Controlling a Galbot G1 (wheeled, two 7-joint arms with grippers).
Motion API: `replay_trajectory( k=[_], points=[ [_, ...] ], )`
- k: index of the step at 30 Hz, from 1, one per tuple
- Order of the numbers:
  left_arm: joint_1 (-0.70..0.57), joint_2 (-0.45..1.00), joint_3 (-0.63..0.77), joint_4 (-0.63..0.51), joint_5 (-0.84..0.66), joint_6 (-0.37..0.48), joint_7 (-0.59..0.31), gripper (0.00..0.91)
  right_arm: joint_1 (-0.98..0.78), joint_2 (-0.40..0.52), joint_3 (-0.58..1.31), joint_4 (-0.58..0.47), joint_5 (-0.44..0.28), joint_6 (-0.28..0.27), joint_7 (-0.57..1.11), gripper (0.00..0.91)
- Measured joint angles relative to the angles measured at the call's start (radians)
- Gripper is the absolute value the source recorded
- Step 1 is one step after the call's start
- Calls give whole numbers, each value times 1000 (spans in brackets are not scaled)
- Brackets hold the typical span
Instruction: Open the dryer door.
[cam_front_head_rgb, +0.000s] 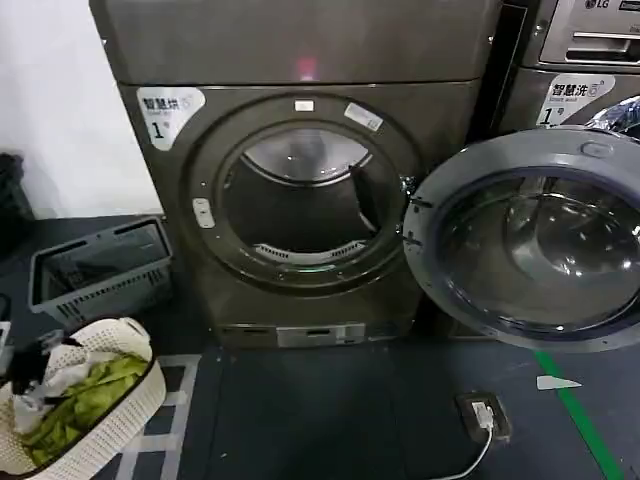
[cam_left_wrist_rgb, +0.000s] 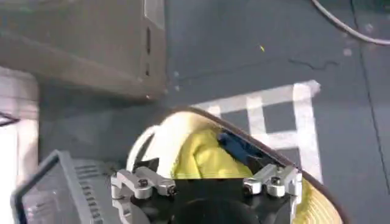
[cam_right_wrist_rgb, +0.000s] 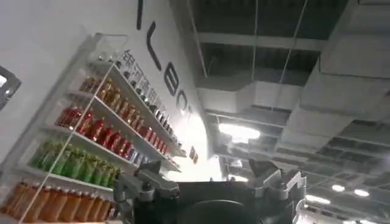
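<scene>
Standing wide open, the dryer door (cam_front_head_rgb: 530, 240) hangs swung out to the right of the grey-bronze dryer (cam_front_head_rgb: 300, 190), its grey inner face and domed glass turned toward the head camera. Its left edge sits at the hinge beside the round drum opening (cam_front_head_rgb: 305, 205), which shows the bare drum inside. The door partly covers the neighbouring LG machine (cam_front_head_rgb: 585, 60).

The left claw (cam_left_wrist_rgb: 207, 182) hangs well away from the door, over a cream laundry basket (cam_left_wrist_rgb: 183, 137) with yellow-green clothes (cam_left_wrist_rgb: 201, 155) directly beneath its fingers. Its fingers are spread apart and hold nothing. Just beside it lies a grey crate (cam_left_wrist_rgb: 55, 189), and beyond it the dark floor with white tape marks (cam_left_wrist_rgb: 274, 115) and the lower corner of the dryer.

The right claw (cam_right_wrist_rgb: 210, 182) points upward, far from the door, toward shelves of bottled drinks (cam_right_wrist_rgb: 91, 146) and the ceiling (cam_right_wrist_rgb: 274, 73). Its fingers are also spread, gripping nothing.
</scene>
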Motion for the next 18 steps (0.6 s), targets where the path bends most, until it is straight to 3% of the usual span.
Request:
replay_trajectory(
  k=[18],
  points=[
    [24,-8,-3,50,89,-28,13,907,-9,26,-7,18,2,3,-10,907]
  ],
)
